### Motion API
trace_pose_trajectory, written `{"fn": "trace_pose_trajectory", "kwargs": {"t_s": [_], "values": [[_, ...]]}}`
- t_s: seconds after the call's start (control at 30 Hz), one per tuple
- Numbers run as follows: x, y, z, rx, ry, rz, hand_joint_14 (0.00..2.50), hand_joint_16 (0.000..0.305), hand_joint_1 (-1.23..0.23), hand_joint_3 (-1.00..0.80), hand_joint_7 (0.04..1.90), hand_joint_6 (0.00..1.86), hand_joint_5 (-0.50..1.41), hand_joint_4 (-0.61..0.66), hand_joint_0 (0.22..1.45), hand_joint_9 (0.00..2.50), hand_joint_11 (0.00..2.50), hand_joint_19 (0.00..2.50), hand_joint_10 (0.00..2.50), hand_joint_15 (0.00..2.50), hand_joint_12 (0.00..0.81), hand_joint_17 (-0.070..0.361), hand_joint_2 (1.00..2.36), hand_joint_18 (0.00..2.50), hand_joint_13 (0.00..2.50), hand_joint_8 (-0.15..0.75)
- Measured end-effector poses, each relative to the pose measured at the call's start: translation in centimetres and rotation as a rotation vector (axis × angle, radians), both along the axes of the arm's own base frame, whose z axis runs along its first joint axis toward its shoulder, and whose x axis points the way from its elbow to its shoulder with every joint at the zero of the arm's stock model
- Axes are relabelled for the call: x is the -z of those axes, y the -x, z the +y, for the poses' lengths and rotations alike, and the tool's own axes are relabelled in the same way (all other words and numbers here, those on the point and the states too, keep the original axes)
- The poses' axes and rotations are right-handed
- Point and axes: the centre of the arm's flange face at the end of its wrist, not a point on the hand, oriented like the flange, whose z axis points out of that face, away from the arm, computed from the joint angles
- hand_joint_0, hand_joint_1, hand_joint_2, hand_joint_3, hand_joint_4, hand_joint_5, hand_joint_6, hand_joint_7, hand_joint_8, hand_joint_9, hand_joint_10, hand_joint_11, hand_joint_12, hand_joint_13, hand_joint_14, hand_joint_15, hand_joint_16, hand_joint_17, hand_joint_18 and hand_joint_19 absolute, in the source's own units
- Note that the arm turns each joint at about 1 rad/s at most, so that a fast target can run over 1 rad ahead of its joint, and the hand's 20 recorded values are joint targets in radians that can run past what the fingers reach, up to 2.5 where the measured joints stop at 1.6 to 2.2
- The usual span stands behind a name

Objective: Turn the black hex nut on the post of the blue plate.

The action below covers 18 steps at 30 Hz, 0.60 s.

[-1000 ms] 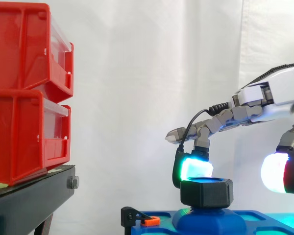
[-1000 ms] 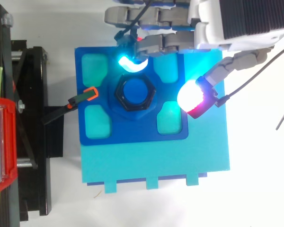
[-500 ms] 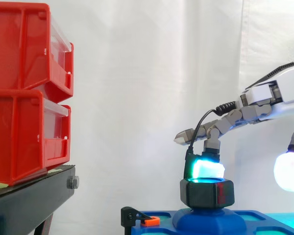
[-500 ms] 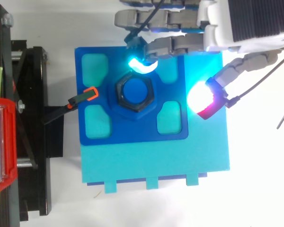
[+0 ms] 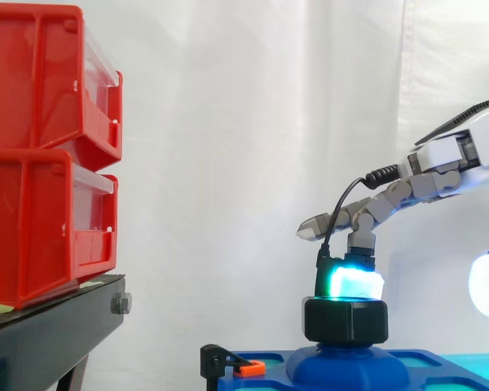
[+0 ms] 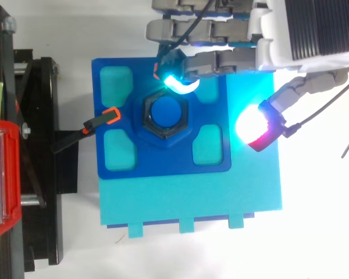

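Top view. Item: black hex nut (image 6: 147, 119), chunky, apparently hard plastic, seated on the round blue post (image 6: 166, 111) at the centre of the blue square plate (image 6: 163, 160). In the side view the nut (image 5: 345, 320) sits low on the post, just above the plate's domed boss.

Fixture: the blue plate lies on a larger cyan base sheet (image 6: 192, 197) on the white bench (image 6: 320, 232). A black clamp with an orange tip (image 6: 107, 116) bears on the plate at 9 o'clock of the nut.

Handling, by estimate: light, stiff, not fragile. Its smooth matt faces are likely to slip under a single pad. Six flats, with one pair facing 3 and 9 o'clock, give the best hold when pinched on opposite sides. The clamp should keep the plate from turning with it.

Hand (image 6: 291, 35): reaches in from 1 o'clock, spread and holding nothing. One of the fingers (image 6: 177, 82) is bent down, its cyan pad at the nut's 12 o'clock edge. In the side view it (image 5: 352, 282) appears to rest on the top rim. The thumb pad (image 6: 257, 125), white and red, hangs well apart at 3 o'clock.

Surroundings: two stacked red plastic bins (image 5: 41, 147) on a black stand (image 5: 57, 326), at 9 o'clock.
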Motion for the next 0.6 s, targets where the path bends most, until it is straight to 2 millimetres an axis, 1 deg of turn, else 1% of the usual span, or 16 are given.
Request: {"fn": "trace_pose_trajectory", "kwargs": {"t_s": [0.33, 0.6], "values": [[-0.9, 0.5, 0.7, 0.012, 0.007, 0.02, 0.0, 0.053, -0.57, -0.5, 0.8, 0.5, -0.26, 0.17, 0.42, 0.0, 0.0, 0.02, 0.0, 0.0, 0.348, 0.12, 1.0, 0.0, 0.0, 0.175], [-1.2, 0.6, 1.4, 0.007, 0.009, 0.028, 0.0, 0.053, -0.58, -0.5, 0.8, 0.5, -0.26, 0.17, 0.42, 0.0, 0.0, 0.03, 0.0, 0.0, 0.348, 0.12, 1.0, 0.0, 0.0, 0.173]]}}
